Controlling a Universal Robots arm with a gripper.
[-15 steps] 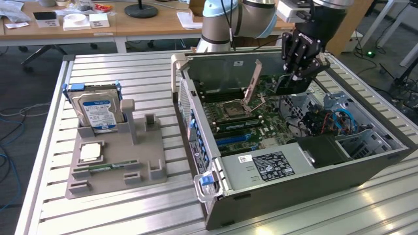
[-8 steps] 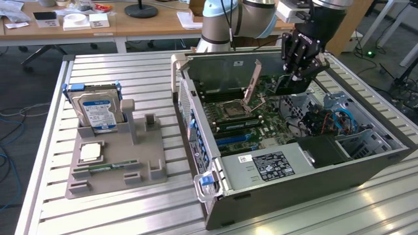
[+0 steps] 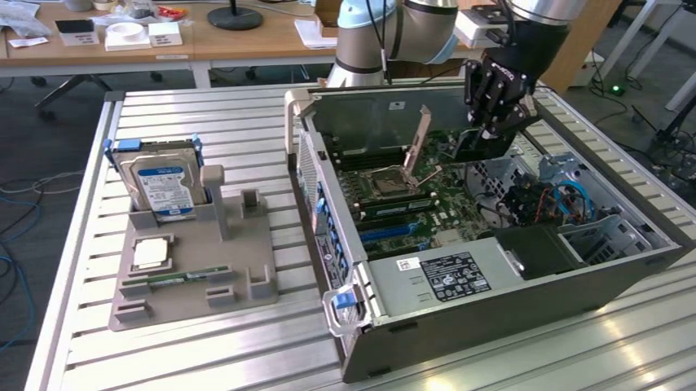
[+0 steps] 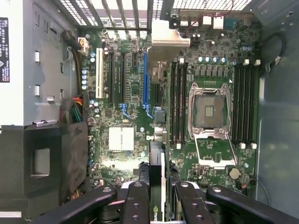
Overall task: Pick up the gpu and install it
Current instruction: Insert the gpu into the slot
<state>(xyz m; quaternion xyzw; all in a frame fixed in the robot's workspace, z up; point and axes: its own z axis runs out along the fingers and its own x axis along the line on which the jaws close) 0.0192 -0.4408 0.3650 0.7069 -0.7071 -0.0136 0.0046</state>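
The gpu [image 3: 475,147] is in my grip, a dark thin card held on edge over the open computer case [image 3: 490,318], with its tan-silver bracket [image 3: 418,140] on the end toward the exterior view's left, slanting down above the board. My claw [image 3: 495,129] is part-way closed, with the fingers [image 4: 135,200] pressed against both flat faces of the card, so that from the wrist I look straight along its narrow edge [image 4: 158,161] to the bracket at the far end. Under the card lies the green motherboard [image 4: 126,93]. The card runs parallel to the long blue slot [image 4: 145,74] and to the black memory slots [image 4: 177,102], and it hangs between the two. The card looks raised off the board, though I cannot tell how close its lower edge is. Just past the memory slots sits the bare processor socket [image 4: 209,111] with its metal frame. The grey power supply [image 3: 451,277] fills the near corner of the case. Well apart, toward the exterior view's left on the slatted metal table [image 3: 218,122], a grey holder [image 3: 196,285] carries the upright hard drive [image 3: 163,183], a square chip [image 3: 150,254] and a slim green RAM stick [image 3: 179,278].
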